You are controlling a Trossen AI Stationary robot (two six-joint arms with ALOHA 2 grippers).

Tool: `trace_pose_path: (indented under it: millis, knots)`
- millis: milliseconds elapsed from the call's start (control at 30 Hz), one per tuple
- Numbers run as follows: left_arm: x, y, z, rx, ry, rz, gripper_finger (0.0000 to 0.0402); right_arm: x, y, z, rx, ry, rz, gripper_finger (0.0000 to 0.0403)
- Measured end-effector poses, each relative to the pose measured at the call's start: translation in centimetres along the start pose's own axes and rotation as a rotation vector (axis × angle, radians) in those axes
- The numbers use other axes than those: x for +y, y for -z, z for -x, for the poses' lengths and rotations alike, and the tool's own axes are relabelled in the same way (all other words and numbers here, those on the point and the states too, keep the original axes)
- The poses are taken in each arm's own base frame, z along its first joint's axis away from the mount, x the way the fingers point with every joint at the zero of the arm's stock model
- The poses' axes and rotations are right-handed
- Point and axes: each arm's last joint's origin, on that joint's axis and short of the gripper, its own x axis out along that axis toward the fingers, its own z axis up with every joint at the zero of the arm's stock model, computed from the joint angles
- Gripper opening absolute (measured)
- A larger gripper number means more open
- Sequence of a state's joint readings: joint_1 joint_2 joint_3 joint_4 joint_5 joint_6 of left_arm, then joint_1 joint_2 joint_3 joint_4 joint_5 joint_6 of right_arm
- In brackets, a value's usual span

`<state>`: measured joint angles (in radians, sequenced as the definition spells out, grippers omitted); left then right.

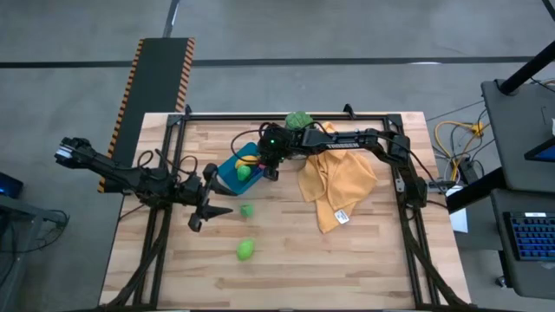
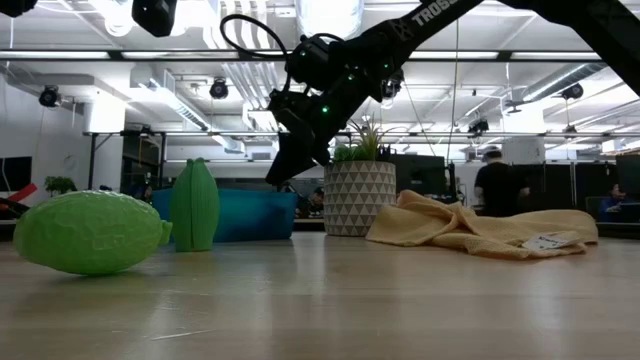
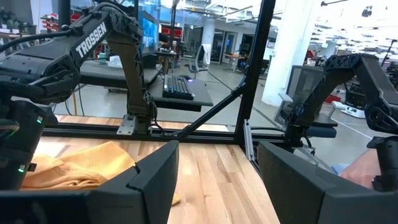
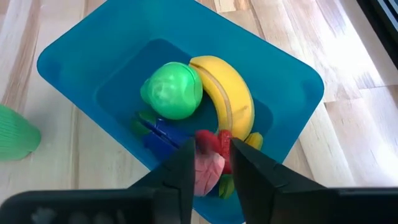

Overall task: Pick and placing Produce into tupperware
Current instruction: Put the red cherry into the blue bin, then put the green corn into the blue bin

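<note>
The blue tupperware (image 4: 74,56) stands on the table with a green round piece (image 4: 171,90), a yellow banana (image 4: 230,96) and a dark blue piece (image 4: 163,135) lying inside. My right gripper (image 4: 213,168) is over its inside, opening above a small red piece (image 4: 210,155). Two green pieces lie on the bare table: a ridged one (image 1: 247,210) standing upright and a lime-shaped one (image 1: 245,250) on its side. My left gripper (image 1: 211,215) waits open left of the ridged piece, touching nothing. My right gripper has its two fingers a little apart above the red piece. The fingers come from above, slanting down into the tupperware (image 2: 235,215). The piece shows against the container's inside beside the banana's end; whether it rests on anything below cannot be told.
A crumpled yellow cloth (image 1: 334,186) lies right of the tupperware. A potted plant in a white patterned pot (image 2: 357,198) stands behind it near the far edge. The black frame (image 1: 286,115) runs along the table's sides. Bare wood stretches toward the near edge.
</note>
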<state>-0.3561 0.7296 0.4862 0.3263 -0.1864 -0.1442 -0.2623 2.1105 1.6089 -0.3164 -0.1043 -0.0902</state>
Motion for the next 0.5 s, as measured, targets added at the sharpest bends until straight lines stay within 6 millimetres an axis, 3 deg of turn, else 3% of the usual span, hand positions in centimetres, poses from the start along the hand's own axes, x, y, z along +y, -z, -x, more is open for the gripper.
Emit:
trace_pose_path:
  millis: [300,400,500]
  knots:
    - [0.0,0.0,0.0,-0.001,-0.001,-0.002,0.0206,0.0,-0.2,0.4,-0.007,-0.001,-0.020,0.0116]
    - [0.0,-0.1,0.1,-0.005,0.000,-0.002,0.0206,0.5,-0.8,1.9,-0.012,-0.036,-0.034,0.0112]
    - [0.0,-0.2,0.2,-0.008,0.000,-0.006,0.0206,1.5,-1.6,4.8,-0.009,-0.069,-0.019,0.0105]
